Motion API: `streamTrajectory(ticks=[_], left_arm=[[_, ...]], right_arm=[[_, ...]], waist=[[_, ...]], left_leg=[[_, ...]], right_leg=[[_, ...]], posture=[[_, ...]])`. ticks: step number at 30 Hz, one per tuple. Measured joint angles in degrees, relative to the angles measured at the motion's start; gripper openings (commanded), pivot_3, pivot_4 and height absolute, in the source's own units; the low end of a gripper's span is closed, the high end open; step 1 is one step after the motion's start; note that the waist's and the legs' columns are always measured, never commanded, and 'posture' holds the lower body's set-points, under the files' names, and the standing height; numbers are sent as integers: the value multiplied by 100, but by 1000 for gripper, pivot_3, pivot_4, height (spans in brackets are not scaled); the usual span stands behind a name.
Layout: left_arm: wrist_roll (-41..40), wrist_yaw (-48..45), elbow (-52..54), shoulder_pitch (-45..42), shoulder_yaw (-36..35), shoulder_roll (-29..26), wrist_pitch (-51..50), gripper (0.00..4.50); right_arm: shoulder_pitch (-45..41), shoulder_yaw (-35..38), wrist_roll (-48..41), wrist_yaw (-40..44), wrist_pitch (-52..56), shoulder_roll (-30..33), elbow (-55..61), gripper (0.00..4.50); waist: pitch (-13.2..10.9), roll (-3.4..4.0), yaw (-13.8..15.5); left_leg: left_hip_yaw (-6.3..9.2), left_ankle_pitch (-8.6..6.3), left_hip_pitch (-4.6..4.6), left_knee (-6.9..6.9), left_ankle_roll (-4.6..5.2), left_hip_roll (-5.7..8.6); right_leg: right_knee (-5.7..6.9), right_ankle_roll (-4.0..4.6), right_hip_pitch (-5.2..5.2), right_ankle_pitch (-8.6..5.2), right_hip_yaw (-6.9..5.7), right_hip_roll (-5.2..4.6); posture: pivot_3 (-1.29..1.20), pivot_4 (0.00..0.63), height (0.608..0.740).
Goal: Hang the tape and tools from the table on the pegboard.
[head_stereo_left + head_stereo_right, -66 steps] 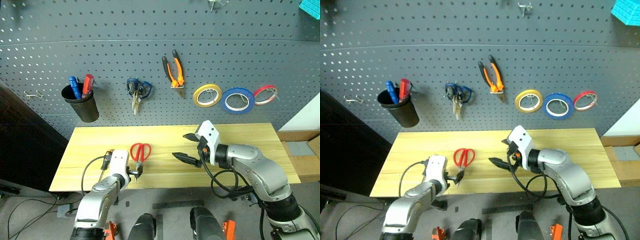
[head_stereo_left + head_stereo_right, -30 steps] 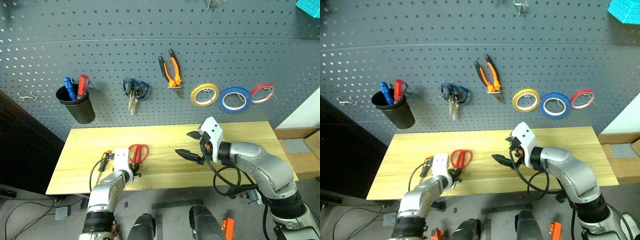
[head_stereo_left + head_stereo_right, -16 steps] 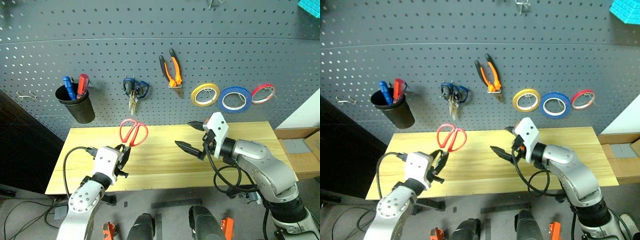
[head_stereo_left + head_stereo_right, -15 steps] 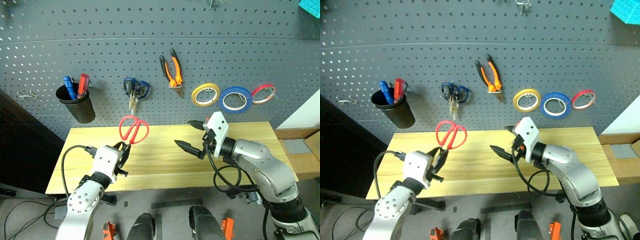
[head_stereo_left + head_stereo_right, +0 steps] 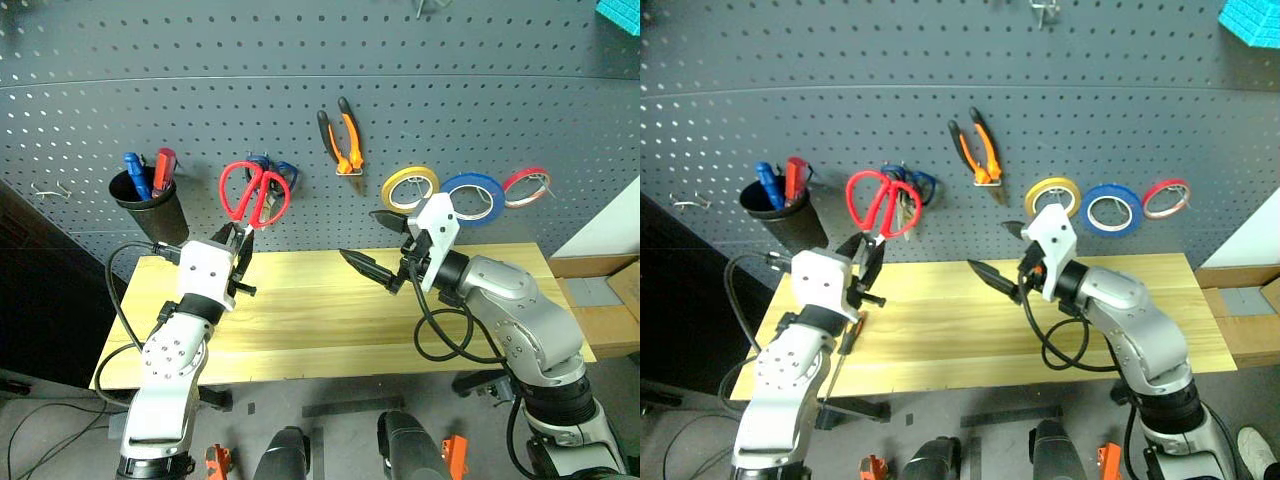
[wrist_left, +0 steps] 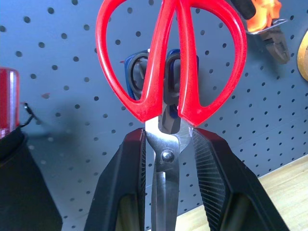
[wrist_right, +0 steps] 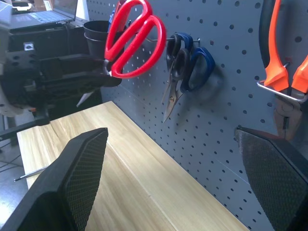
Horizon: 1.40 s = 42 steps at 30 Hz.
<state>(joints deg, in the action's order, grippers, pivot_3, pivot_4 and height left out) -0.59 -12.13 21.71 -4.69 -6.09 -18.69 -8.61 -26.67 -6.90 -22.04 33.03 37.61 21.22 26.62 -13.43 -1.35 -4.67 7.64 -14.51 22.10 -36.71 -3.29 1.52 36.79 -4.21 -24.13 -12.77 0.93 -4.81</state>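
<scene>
My left gripper (image 5: 238,243) is shut on the silver blades of the red-handled scissors (image 5: 255,193), holding them handles up in front of the pegboard (image 5: 500,100). In the left wrist view the red scissors (image 6: 171,57) stand just before the blue-handled scissors (image 6: 137,72). My right gripper (image 5: 358,234) hangs open and empty over the middle of the table (image 5: 330,320). The blue tape (image 5: 475,180) and the orange-and-black pliers (image 5: 352,135) hang on the pegboard. The screwdriver (image 5: 851,333) lies at the table's near left edge, partly hidden by my left arm.
On the pegboard, a black cup (image 5: 150,210) holding blue and red handles hangs at the left. A yellow tape ring (image 5: 410,175) and a red tape ring (image 5: 530,175) flank the blue one. An empty metal hook (image 5: 45,188) sits at the far left.
My left gripper has lifted the red scissors off the table up to the pegboard, handles now upright before the blue-handled scissors. The right gripper has risen a little, still open.
</scene>
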Motion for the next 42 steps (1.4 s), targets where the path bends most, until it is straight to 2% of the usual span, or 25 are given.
streamTrajectory(ticks=[10,11,15,20,24,30,35,42], left_arm=[[-42,-103,-1120,-728,72,20,103,1109],[-47,-101,-1181,-755,74,37,107,1823],[-171,-149,-1257,-733,103,120,57,3015],[-324,-211,-978,-265,119,150,-342,4475],[-524,-204,-607,347,-164,78,-1124,4475],[-1002,-503,-668,984,-898,-512,-2622,4475],[-1153,-737,-1218,738,-1211,-931,-2719,4475],[-1305,-992,-2362,239,-1295,-1130,-2860,4475]], right_arm=[[-194,-45,3,-65,-2,-142,-10,4500],[-206,-66,3,-64,-5,-152,-10,4500],[-208,-129,28,-64,-18,-184,-11,4500],[-213,-235,211,-174,-14,-165,-66,4500],[-193,-344,322,-401,425,-157,-177,4500],[-21,-741,-350,-349,2254,-124,87,4500],[-234,-945,-560,-621,3094,-571,194,4500],[-499,-1306,-478,-961,3223,-958,49,4500]], waist=[[0,0,-7],[0,0,-10],[0,0,-13],[0,0,-26],[-1,2,-38],[-9,7,-26],[-14,9,5],[-86,4,-4]], left_leg=[[0,0,0,-5,0,0],[0,0,0,-4,0,0],[1,0,0,-2,0,0],[1,0,-1,-2,0,-1],[1,0,-3,-2,0,-8],[13,-1,-5,1,1,-21],[18,0,-6,-1,1,-22],[15,-1,-6,19,-1,-22]], right_leg=[[4,0,0,0,1,1],[3,0,0,0,1,1],[4,1,-1,1,1,1],[5,0,-2,0,1,1],[8,3,-3,-2,2,7],[14,17,-5,-10,-3,22],[16,17,-4,-9,-8,22],[9,17,-15,-10,-6,22]], posture=[[-135,205,740],[-135,205,740],[-132,205,740],[-129,210,740],[-113,217,740],[-82,225,740],[-81,243,740],[-88,293,740]])
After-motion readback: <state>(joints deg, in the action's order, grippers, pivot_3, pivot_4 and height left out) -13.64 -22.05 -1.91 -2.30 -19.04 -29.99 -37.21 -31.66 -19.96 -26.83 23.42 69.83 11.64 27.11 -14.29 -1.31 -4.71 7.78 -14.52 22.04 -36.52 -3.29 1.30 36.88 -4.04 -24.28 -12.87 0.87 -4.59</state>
